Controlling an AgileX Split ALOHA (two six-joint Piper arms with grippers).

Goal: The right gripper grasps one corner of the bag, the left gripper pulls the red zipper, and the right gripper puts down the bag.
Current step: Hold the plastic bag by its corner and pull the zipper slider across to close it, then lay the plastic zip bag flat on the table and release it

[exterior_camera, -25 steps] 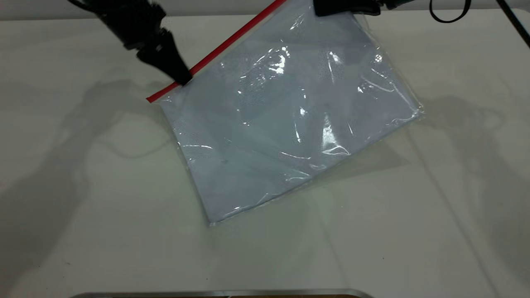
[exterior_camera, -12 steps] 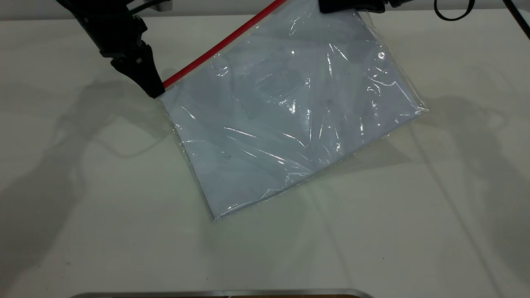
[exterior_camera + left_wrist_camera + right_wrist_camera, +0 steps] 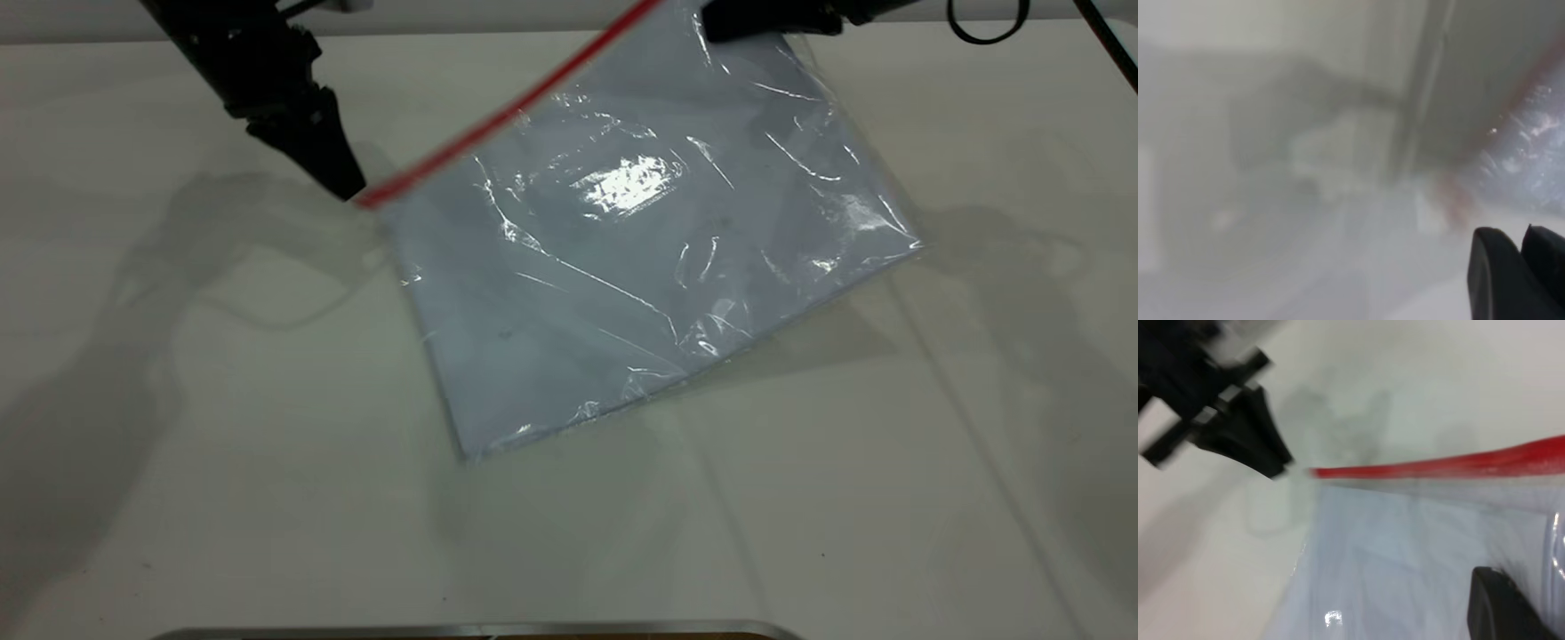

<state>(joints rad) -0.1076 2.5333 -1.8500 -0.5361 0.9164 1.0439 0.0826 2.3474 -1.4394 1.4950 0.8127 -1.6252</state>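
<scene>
The bag (image 3: 640,267) is a clear pouch with white sheets inside. It hangs tilted, its low corner near the table. My right gripper (image 3: 756,20) is shut on the bag's upper corner at the view's top edge; one of its fingers (image 3: 1498,607) lies on the plastic. The red zipper (image 3: 498,120) runs blurred along the upper left edge and also shows in the right wrist view (image 3: 1438,465). My left gripper (image 3: 347,189) is slightly open, its tip just beside the zipper's lower end with a small gap. Its fingers (image 3: 1491,267) hold nothing visible. The slider tab is not discernible.
The white table (image 3: 222,444) lies under the bag. A metal edge (image 3: 471,629) runs along the near side. A black cable loop (image 3: 987,31) hangs at the top right beside the right arm.
The left gripper slid down the red zipper to its lower end. The bag then swung slightly to the right, and the zipper's end now stands just clear of the left gripper's tip.
</scene>
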